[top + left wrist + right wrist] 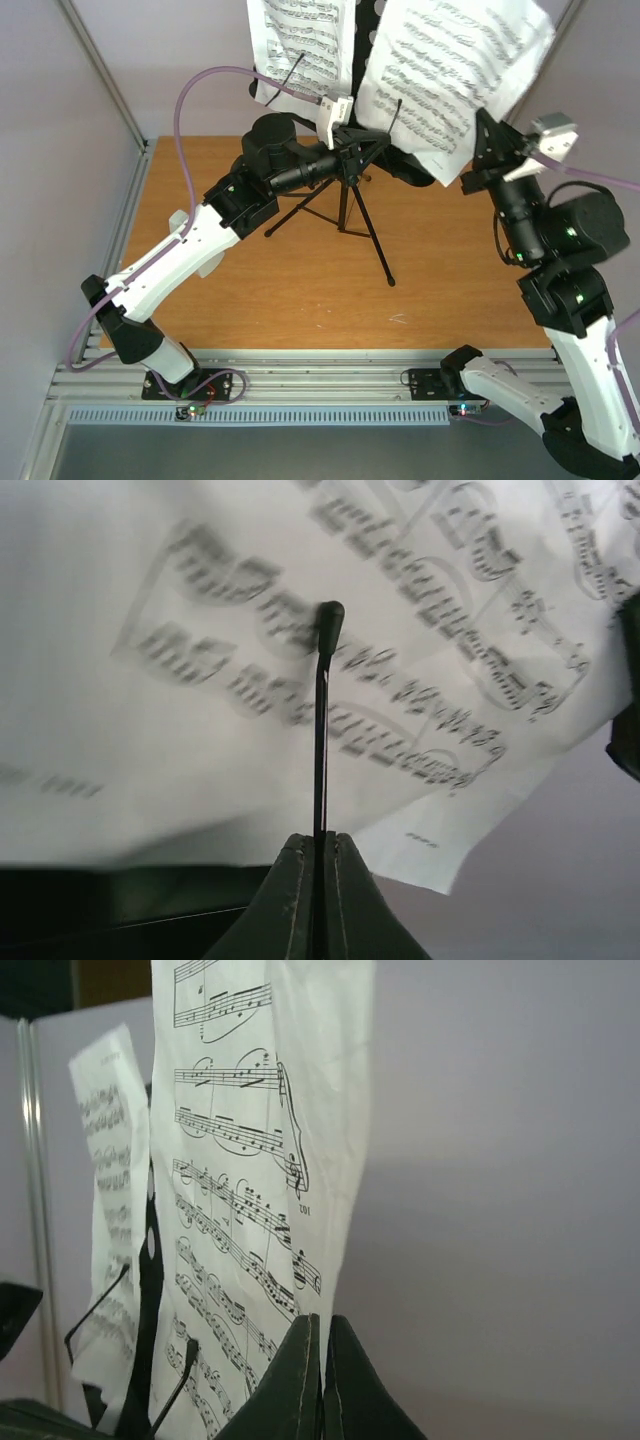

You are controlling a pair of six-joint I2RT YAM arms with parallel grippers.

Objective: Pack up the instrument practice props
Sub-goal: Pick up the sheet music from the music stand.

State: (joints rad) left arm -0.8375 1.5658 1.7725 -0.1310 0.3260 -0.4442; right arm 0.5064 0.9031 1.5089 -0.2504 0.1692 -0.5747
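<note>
Jaws of the left gripper (380, 143), seen from the top camera, are pressed together just above the middle of the frame, under the lower edge of the right-hand sheet-music page (450, 70). From this height I cannot tell what they pinch. At the upper right, the right gripper (483, 150) is closed on that page's lower right edge. A second page (300, 40) hangs at the top, left of centre. Both pages lean on the black music stand (345, 200), whose tripod legs spread on the wooden table (250, 310) at mid-frame.

From the left wrist, the two fingers (280, 900) meet at bottom centre, clamped narrow on a thin black retaining wire (321, 730). It rises upright to a rounded tip just above the centre. Behind it the blurred right-hand page fills the upper and left parts, and its lower corner points down at the lower right of centre. A dark shape at the right edge is too cropped to identify.

From the right wrist, the fingers at bottom centre are closed on the lower edge of the same page, which stands upright through the centre-left of the frame. The second page shows at the far left. The stand's dark perforated desk lies between the two pages, and two more wires cross the lower left.
</note>
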